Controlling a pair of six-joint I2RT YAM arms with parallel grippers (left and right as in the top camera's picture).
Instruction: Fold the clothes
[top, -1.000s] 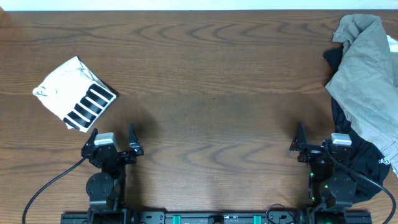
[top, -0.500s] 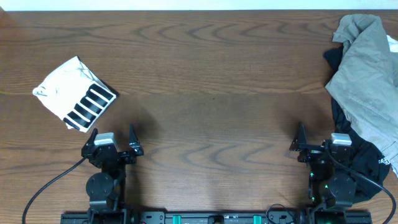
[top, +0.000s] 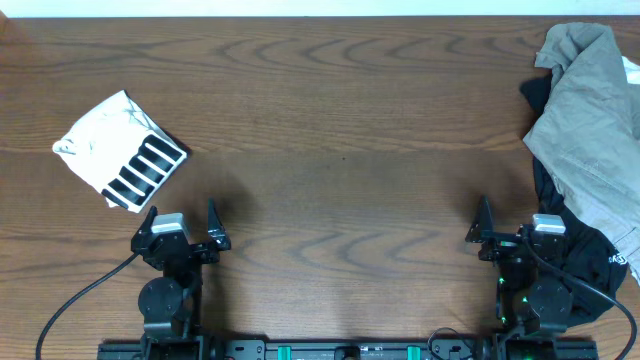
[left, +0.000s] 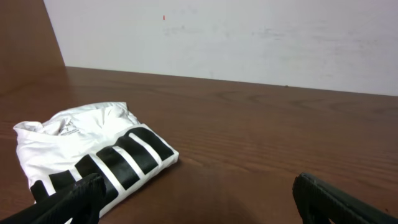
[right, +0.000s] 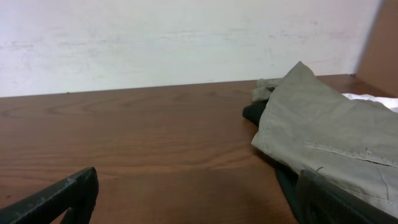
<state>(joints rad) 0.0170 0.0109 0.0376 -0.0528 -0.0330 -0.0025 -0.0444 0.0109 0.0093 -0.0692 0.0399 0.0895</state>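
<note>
A folded white garment with black stripes (top: 120, 152) lies at the left of the wooden table; it also shows in the left wrist view (left: 93, 155). A heap of unfolded clothes, khaki-grey cloth (top: 590, 120) over a black garment (top: 580, 255), lies at the right edge; it also shows in the right wrist view (right: 323, 137). My left gripper (top: 180, 225) is open and empty near the front edge, just in front of the folded garment (left: 199, 205). My right gripper (top: 510, 228) is open and empty beside the heap (right: 199, 199).
The brown wooden table (top: 340, 150) runs between the two piles. A white wall (left: 249, 37) stands behind the far edge. A bit of white cloth (top: 630, 70) peeks out at the far right of the heap.
</note>
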